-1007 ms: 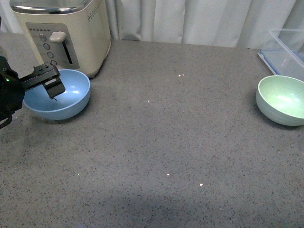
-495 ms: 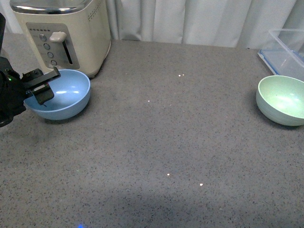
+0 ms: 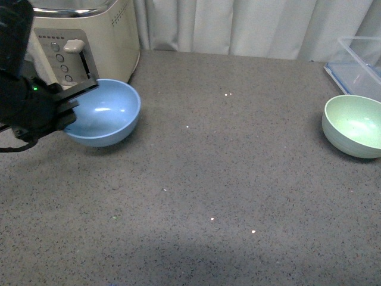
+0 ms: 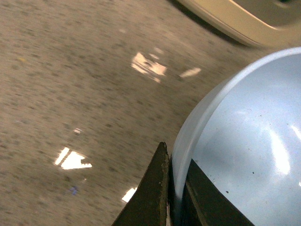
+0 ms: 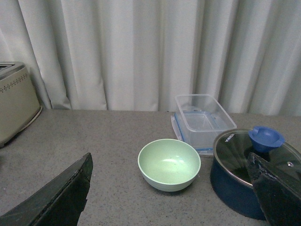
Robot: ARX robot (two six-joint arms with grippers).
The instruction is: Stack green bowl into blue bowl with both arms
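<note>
While the blue bowl [image 3: 106, 113] is found at about 9 o'clock on the table [image 3: 226, 179], just in front of the toaster [image 3: 89, 42], its rim is pinched between the jaws of the left gripper [image 3: 74, 98]. The green bowl [image 3: 355, 125] is parked at 3 o'clock, well apart. The right gripper [image 5: 169, 157] is spread wide, with nothing held.

Left claw [image 4: 176, 165] pinching blue bowl [image 4: 244, 136] rim (one finger inside), right claw [image 5: 170, 188] spread wide.
</note>
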